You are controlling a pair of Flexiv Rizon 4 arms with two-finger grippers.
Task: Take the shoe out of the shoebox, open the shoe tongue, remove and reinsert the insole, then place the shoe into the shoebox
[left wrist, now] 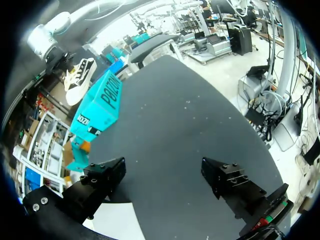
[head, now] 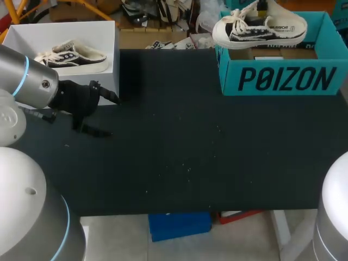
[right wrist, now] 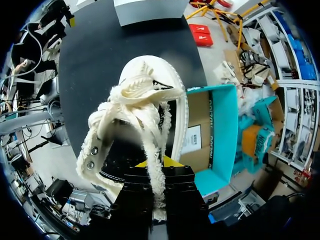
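Observation:
A cream and black low sneaker [head: 261,27] hangs over the open teal shoebox [head: 283,79] at the table's far right. In the right wrist view my right gripper [right wrist: 159,167] is shut on the sneaker [right wrist: 150,90] near its middle, toe pointing away, with the teal shoebox [right wrist: 220,130] below and beside it. My left gripper [head: 106,115] stands open and empty well above the table, beside the white box [head: 111,70]. In the left wrist view the left gripper [left wrist: 162,170] faces bare table, with the teal shoebox [left wrist: 97,110] and the held sneaker [left wrist: 80,80] far ahead.
The white box at the far left holds a second, similar sneaker [head: 70,54]. The black tabletop [head: 190,141] spreads between the two boxes. A paper or card insert lies on the teal shoebox's floor [right wrist: 192,137].

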